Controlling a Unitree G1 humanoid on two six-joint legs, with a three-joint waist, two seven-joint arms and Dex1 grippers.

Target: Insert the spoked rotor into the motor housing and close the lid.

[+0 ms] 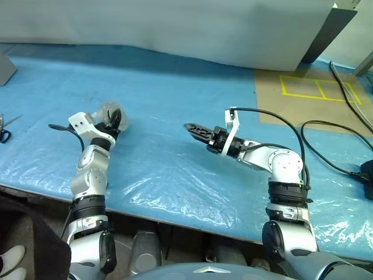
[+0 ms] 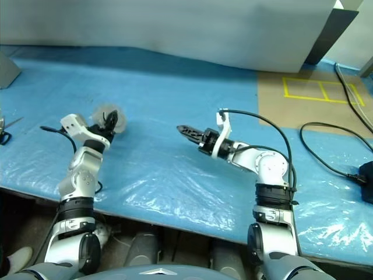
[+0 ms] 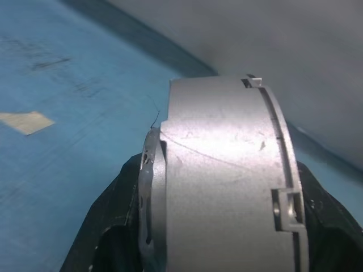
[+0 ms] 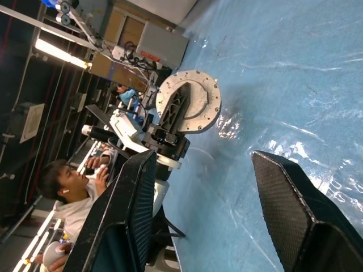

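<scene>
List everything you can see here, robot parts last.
table: one, covered in blue plastic sheet, spans the scene.
motor housing: one, round, silver-grey, held off the table at the left.
scissors: one pair, dark handles, table's far left edge.
cardboard sheet: one, brown with yellow tape rectangles, back right of the table.
cables: two, black, on the table's right side.
people: at least two, beyond the table in the right wrist view.
left gripper: one, black fingers, shut on the motor housing.
right gripper: one, black fingers, open and empty, above mid-table.
</scene>
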